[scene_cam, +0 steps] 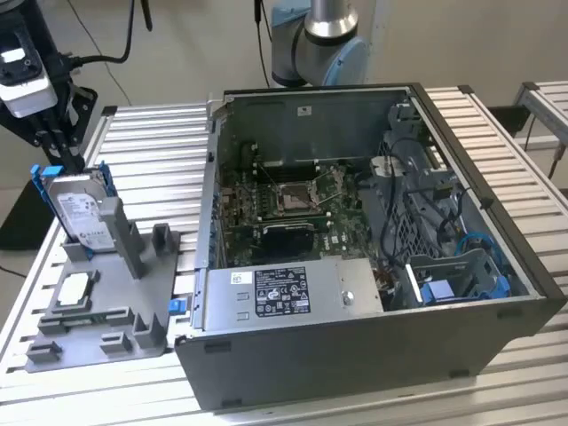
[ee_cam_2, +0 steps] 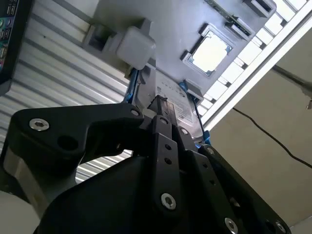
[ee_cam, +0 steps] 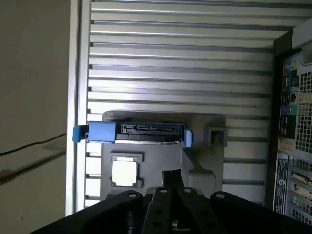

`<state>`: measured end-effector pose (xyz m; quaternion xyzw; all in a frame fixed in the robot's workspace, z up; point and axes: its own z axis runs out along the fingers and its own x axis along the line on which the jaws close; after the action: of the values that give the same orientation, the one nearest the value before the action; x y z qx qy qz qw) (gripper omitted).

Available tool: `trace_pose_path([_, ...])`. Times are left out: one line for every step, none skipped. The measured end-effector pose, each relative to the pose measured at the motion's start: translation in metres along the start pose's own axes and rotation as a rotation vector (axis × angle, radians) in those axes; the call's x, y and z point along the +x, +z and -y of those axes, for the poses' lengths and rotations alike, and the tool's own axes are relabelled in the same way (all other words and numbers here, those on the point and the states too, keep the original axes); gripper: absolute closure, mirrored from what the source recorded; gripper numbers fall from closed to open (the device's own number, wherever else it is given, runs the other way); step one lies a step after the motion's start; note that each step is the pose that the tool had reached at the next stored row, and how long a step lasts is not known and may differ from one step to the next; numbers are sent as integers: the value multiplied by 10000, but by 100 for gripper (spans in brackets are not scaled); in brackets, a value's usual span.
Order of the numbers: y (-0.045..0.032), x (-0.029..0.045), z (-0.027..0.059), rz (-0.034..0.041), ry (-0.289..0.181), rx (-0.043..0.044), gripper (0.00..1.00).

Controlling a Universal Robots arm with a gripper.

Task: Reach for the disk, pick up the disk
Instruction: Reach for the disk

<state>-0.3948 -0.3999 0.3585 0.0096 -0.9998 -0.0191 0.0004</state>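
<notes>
The disk [scene_cam: 84, 213] is a silver-grey drive with a white label in a bright blue bracket. It stands tilted on edge in a grey holder [scene_cam: 146, 266] at the exterior view's left. My gripper [scene_cam: 67, 158] hangs just above the disk's upper back edge, with its black fingers shut and nothing between them. In the second wrist view the gripper [ee_cam_2: 160, 105] points at the labelled face of the disk [ee_cam_2: 170, 95]. In the first wrist view the disk [ee_cam: 146, 131] shows edge-on beyond the gripper [ee_cam: 171, 174].
A small square silver chip [scene_cam: 73, 290] lies flat in the holder in front of the disk. An open computer case [scene_cam: 355, 266] with a motherboard and cables stands on the slatted metal table [scene_cam: 160, 151] at the exterior view's right. The table's edge [ee_cam: 78, 97] runs close to the holder.
</notes>
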Motion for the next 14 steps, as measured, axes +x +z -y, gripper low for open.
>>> trace_pose_path([0,1,-4,0,1,0,100])
trace_pose_path([0,2,-12,-1,2,0,100])
trace_pose_path([1,6,-28,0,1,0,100])
trace_pose_path([2,13,-58,-1,1,-1,100])
trace_pose_path([3,24,-89,-1,1,-1,100])
trace_pose_path([5,37,-119,0,0,-2,100])
trace_pose_path([6,53,-149,0,-1,-3,100])
trace_pose_path([8,72,-177,0,0,-3,100])
trace_pose_path([9,98,-199,0,0,-4,100])
trace_pose_path([10,130,-222,-1,1,-5,100])
trace_pose_path([12,168,-244,-1,-1,-5,100])
trace_pose_path([14,206,-261,0,-1,-6,100])
trace_pose_path([15,250,-276,-1,0,-6,100])
trace_pose_path([15,296,-290,-2,0,-5,100])
